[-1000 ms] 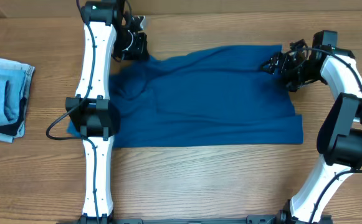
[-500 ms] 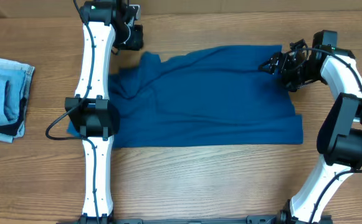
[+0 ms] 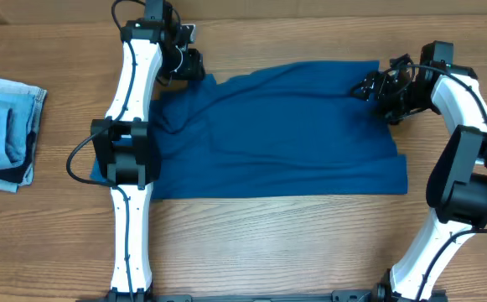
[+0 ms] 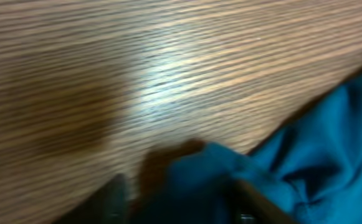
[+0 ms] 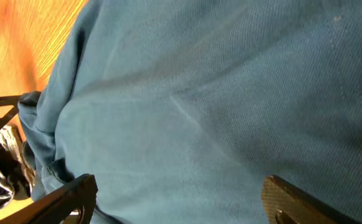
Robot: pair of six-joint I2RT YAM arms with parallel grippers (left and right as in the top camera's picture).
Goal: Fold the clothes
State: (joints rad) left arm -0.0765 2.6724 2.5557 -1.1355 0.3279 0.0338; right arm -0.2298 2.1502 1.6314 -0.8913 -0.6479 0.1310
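The clothes, a deep teal-blue shirt (image 3: pixel 285 134), lie spread flat across the middle of the wooden table. My left gripper (image 3: pixel 189 65) is at the shirt's far left corner. In the blurred left wrist view its fingers (image 4: pixel 115 193) stand apart, with a bunched lump of the blue cloth (image 4: pixel 199 168) lying between them on the wood. My right gripper (image 3: pixel 367 86) hovers at the shirt's far right corner. It is open wide, and the right wrist view shows only smooth fabric (image 5: pixel 218 106) between its fingers (image 5: pixel 296 199).
A folded stack of pale blue denim (image 3: pixel 4 130) with a dark edge sits at the table's left edge. The left arm (image 3: pixel 130 151) stretches over the shirt's left side. Bare wood (image 3: pixel 268 243) runs along the near side.
My left gripper has opened and let go of the shirt's far left corner, which dropped to the table. It then came down over that corner. The right arm has not moved.
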